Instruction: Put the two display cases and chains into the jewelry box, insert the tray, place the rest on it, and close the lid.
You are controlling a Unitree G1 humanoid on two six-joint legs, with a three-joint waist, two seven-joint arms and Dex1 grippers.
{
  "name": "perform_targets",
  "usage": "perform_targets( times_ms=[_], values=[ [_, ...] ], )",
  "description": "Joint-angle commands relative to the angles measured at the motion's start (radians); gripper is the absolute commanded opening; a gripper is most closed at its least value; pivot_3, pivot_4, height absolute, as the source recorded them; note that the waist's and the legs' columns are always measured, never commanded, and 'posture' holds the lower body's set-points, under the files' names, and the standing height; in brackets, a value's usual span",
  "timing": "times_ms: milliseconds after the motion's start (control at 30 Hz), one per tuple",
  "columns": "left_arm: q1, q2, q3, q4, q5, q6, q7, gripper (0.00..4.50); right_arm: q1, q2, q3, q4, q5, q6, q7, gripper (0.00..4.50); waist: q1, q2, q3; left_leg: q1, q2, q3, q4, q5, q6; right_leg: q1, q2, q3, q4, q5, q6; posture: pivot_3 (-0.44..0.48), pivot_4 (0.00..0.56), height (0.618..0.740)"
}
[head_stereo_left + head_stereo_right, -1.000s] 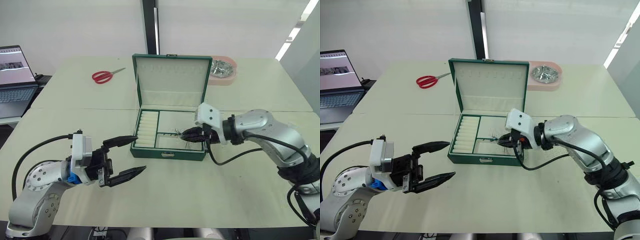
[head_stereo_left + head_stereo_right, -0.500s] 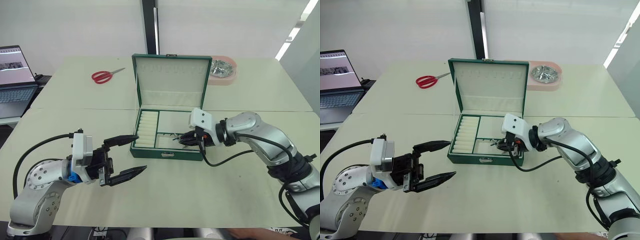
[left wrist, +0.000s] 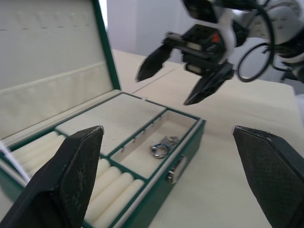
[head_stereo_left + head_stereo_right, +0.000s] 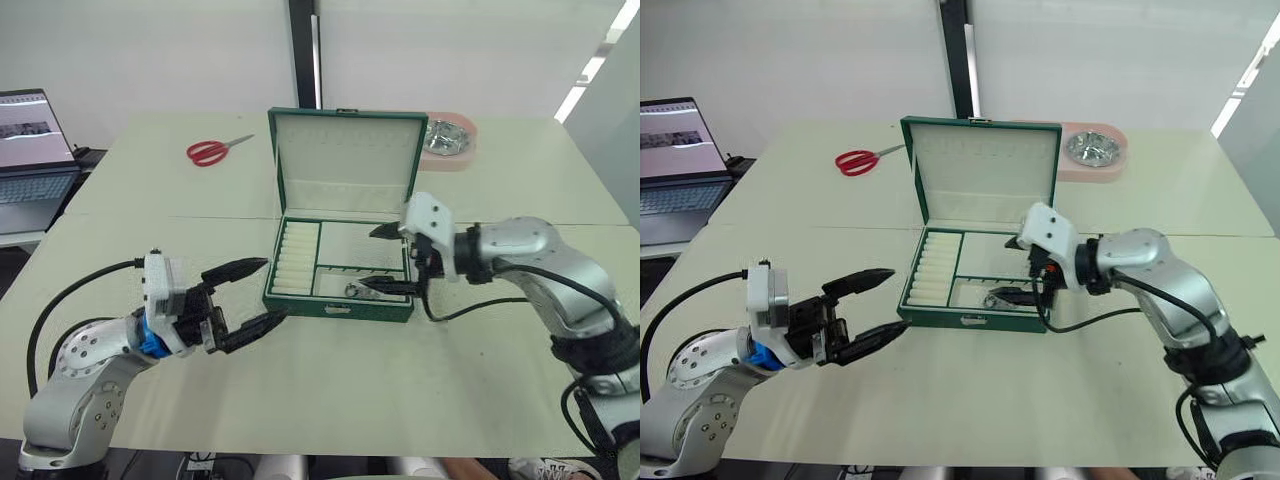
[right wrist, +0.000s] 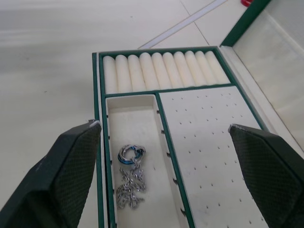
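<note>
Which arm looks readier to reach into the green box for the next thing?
Probably the right. The right gripper hangs open directly over the box, above the chain lying in the narrow front compartment. The left gripper, also open, waits beside the box over bare table.

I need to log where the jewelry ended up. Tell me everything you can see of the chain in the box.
The chain is a small heap of silvery metal links with a ring tinted blue at one end. It lies loose on the cream lining of the narrow front compartment of the box, next to the perforated panel. Nothing grips it: the right gripper hangs open above it.
</note>
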Motion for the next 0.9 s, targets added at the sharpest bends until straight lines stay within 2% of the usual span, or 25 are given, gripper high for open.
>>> perform_targets(
  times_ms=[33, 267, 433, 633, 767, 867, 900],
  values=[
    [-0.038, -0.027, 0.06, 0.03, 0.035, -0.025, 0.106, 4.5, 0.082, -0.043, -0.169, -0.12, 0.069, 0.017, -0.028, 4.47, 0.001, 0.0, 0.0, 0.0, 0.0, 0.0, 0.0, 0.0, 0.0, 0.0, 0.0, 0.0, 0.0, 0.0, 0.0, 0.0, 0.15, 0.74],
    [-0.133, -0.029, 0.12, 0.151, 0.013, 0.098, 0.276, 4.5, 0.289, -0.088, -0.367, -0.2, 0.069, -0.012, -0.119, 4.47, -0.002, -0.001, 0.0, 0.0, 0.0, 0.0, 0.0, 0.0, 0.0, 0.0, 0.0, 0.0, 0.0, 0.0, 0.0, 0.0, 0.15, 0.74],
    [-0.187, -0.023, 0.131, 0.249, 0.098, 0.091, 0.361, 4.5, 0.46, -0.045, -0.498, -0.181, 0.0, -0.115, -0.228, 4.47, 0.0, -0.001, 0.001, 0.0, 0.0, 0.001, -0.001, 0.0, 0.0, 0.0, 0.0, 0.0, 0.0, 0.0, 0.0, 0.0, 0.15, 0.74],
    [-0.214, -0.022, 0.098, 0.34, 0.208, 0.08, 0.421, 4.5, 0.601, 0.073, -0.517, -0.158, -0.075, -0.21, -0.369, 4.47, 0.0, -0.002, 0.0, 0.001, 0.0, 0.001, -0.001, 0.0, -0.001, 0.0, 0.0, 0.0, 0.0, 0.0, 0.0, 0.0, 0.15, 0.74],
    [-0.252, -0.056, 0.1, 0.417, 0.28, 0.014, 0.478, 4.5, 0.595, 0.146, -0.492, -0.124, -0.12, -0.272, -0.448, 4.47, -0.003, -0.002, 0.0, 0.001, 0.0, 0.002, -0.001, 0.001, -0.002, 0.0, 0.0, 0.001, 0.001, 0.0, 0.0, 0.0, 0.15, 0.74],
    [-0.273, -0.078, 0.122, 0.477, 0.312, -0.034, 0.512, 3.89, 0.567, 0.183, -0.467, -0.087, -0.138, -0.313, -0.483, 3.86, -0.003, -0.002, 0.0, 0.001, 0.0, 0.002, -0.001, 0.001, -0.002, 0.0, 0.0, 0.001, 0.001, 0.0, 0.0, 0.0, 0.15, 0.74],
    [-0.278, -0.085, 0.125, 0.492, 0.315, -0.036, 0.525, 3.61, 0.557, 0.197, -0.461, -0.07, -0.142, -0.32, -0.497, 3.53, -0.003, -0.002, 0.0, 0.001, 0.0, 0.002, -0.001, 0.001, -0.002, 0.0, 0.0, 0.001, 0.001, 0.0, 0.0, 0.0, 0.15, 0.74]
  ],
)
